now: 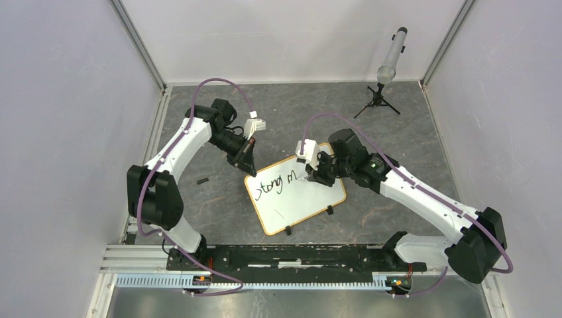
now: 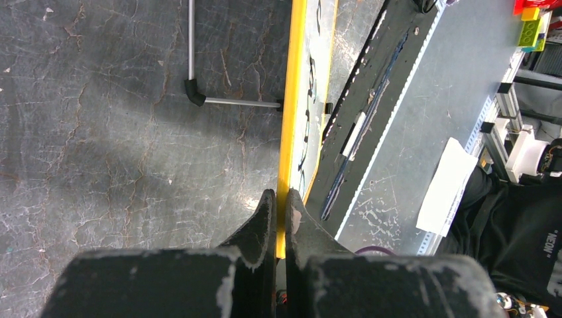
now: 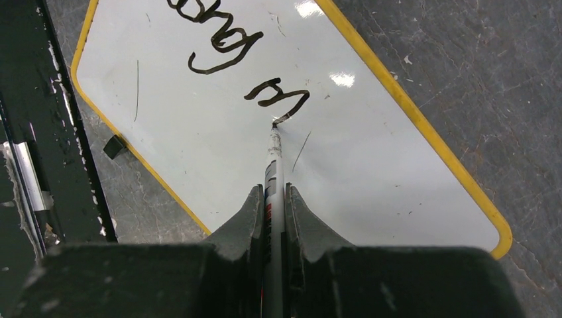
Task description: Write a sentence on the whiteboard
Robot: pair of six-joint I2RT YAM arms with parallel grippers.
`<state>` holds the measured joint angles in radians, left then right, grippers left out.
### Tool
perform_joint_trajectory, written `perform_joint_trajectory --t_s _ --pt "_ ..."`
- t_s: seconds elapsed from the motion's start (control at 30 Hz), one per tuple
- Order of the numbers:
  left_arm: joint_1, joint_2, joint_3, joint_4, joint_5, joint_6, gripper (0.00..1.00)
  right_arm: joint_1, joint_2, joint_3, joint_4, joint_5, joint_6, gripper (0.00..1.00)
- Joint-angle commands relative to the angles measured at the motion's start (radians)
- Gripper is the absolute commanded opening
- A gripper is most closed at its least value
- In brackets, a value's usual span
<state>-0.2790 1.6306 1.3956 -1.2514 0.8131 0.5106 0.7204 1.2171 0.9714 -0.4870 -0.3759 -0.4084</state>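
Note:
The whiteboard [image 1: 298,199], white with a thin orange-tan frame, lies tilted on the grey table mid-view, with black handwriting on its upper left part. My left gripper [image 1: 250,169] is shut on the board's frame at its upper left corner; in the left wrist view [image 2: 281,199] the yellow edge [image 2: 291,99] runs between the jaws. My right gripper [image 1: 311,173] is shut on a white marker [image 3: 273,179], whose tip touches the board [image 3: 219,152] at the end of the last written letter [image 3: 278,96].
A small tripod with a grey cylinder [image 1: 391,56] stands at the back right. A small black piece [image 1: 202,180] lies on the table left of the board. The black base rail [image 1: 291,255] runs along the near edge. White walls enclose the table.

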Motion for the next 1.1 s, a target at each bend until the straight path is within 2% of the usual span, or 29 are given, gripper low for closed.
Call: perform_joint_trajectory --t_s 0.0,0.33,1.07 --pt "0.006 0.008 0.005 0.005 -0.017 0.015 0.02 0.002 -0.028 0.029 -0.011 -0.01 -0.007 0.0" --pt "0.004 0.005 0.007 0.006 -0.018 0.013 0.02 -0.013 -0.012 0.098 -0.011 0.002 -0.008 0.0" --pt "0.004 0.008 0.003 0.007 -0.023 0.018 0.02 -0.078 0.002 0.065 -0.014 0.023 -0.041 0.0"
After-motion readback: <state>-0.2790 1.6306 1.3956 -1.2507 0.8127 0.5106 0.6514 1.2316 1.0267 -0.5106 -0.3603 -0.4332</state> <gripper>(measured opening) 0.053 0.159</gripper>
